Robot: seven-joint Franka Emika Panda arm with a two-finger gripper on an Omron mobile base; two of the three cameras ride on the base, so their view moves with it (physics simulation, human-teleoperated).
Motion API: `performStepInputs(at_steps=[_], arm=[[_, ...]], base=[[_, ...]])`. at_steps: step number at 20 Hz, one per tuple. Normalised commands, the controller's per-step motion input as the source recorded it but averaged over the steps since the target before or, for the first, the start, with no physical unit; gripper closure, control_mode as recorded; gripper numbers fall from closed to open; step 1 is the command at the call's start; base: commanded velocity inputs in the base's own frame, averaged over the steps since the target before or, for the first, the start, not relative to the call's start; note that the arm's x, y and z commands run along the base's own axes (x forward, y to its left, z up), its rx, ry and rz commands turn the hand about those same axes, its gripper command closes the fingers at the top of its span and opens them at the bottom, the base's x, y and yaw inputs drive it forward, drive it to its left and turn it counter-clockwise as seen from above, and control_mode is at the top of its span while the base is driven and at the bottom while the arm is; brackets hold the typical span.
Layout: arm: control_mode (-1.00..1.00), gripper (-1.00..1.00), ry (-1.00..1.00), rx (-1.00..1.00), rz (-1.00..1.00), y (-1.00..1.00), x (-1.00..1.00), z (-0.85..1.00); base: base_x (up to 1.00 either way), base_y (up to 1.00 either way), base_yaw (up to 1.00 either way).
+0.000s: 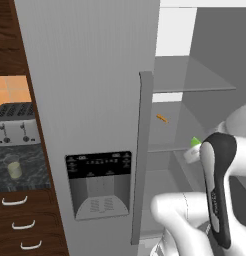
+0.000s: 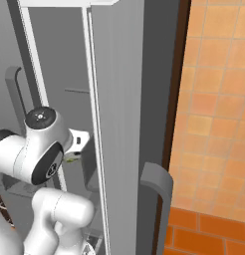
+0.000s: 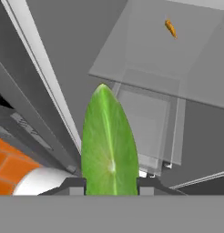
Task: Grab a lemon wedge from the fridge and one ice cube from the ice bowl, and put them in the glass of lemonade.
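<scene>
We see the main risk as the lemon wedge (image 3: 109,141) slipping free while we carry it out of the fridge (image 1: 95,75). The wedge is small and pointed, and in the hand view only its lower end sits between the two fingertips (image 3: 73,184), with most of it standing clear above them. A fast swing or a knock against the open door's edge (image 2: 117,124) or the glass shelf (image 3: 155,68) could twist it loose, and it would drop somewhere low inside the fridge, hard to reach again. A second worry is the route to the glass of lemonade (image 1: 14,167), which stands on the dark counter below the toaster (image 1: 16,125), well to the left past the closed dispenser door; the arm has to clear that door's long handle (image 1: 143,150) on the way.

Our gripper (image 3: 109,185) is partly closed, its fingers pinching the wedge from both sides. In the left base view the green tip (image 1: 195,141) shows just past the arm, at the front edge of the middle shelf, and in the right base view a sliver of green (image 2: 72,158) shows by the hand. A thin orange sliver (image 1: 162,118) lies toward the back of the same shelf, apart from our grip.
</scene>
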Motion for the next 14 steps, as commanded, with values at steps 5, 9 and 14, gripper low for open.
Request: performStepInputs(at_steps=[5, 9, 14], arm=[[-1.00, 1.00, -0.14, -0.02, 0.00, 0.03, -0.76, 0.40], [-1.00, 1.00, -0.01, 0.00, 0.00, 0.00, -0.05, 0.02], [1.00, 1.00, 0.00, 0.00, 0.00, 0.00, -0.08, 0.00]], base=[[0.00, 0.00, 0.00], [0.00, 0.00, 0.00], [-0.50, 0.00, -0.02]])
